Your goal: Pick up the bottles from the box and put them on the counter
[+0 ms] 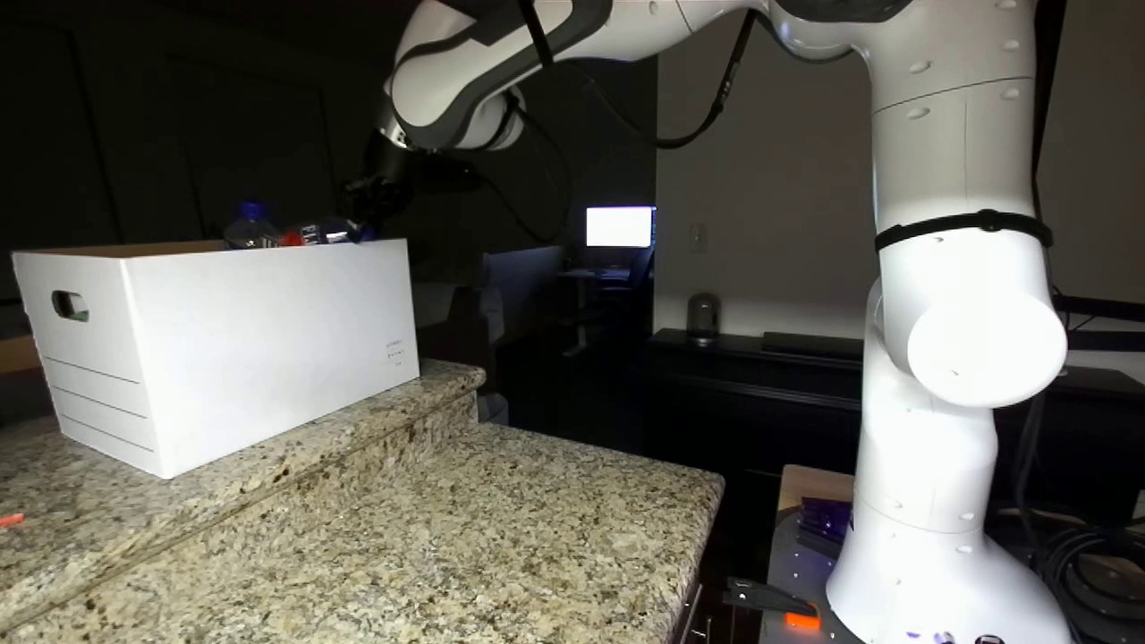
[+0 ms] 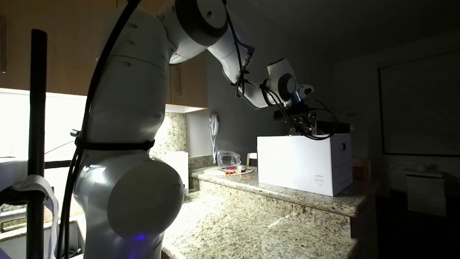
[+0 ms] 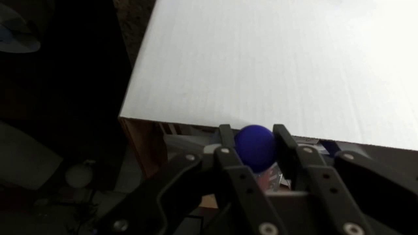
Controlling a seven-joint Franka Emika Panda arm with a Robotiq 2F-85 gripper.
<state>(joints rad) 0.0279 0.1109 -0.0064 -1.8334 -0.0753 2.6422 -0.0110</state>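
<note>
The white box (image 1: 277, 340) stands on the raised ledge of the granite counter (image 1: 429, 528). Over its rim, at the end nearer the arm, my gripper (image 3: 253, 138) is shut on the blue cap (image 3: 255, 150) of a bottle, a finger pressed to either side. That bottle (image 1: 324, 233) lies tilted near rim height in an exterior view, its red-orange bottom pointing away from the gripper. Beside it another bottle (image 1: 251, 228) with a blue cap pokes up from the box. The box wall hides their lower parts, and most of the contents too.
The box's long wall (image 3: 261, 71) runs right alongside the fingers. A granite step separates the raised ledge (image 2: 309, 199) from the lower counter. Along that ledge are a clear plastic container (image 2: 229, 159) and small coloured items (image 2: 230, 172) on a round mat.
</note>
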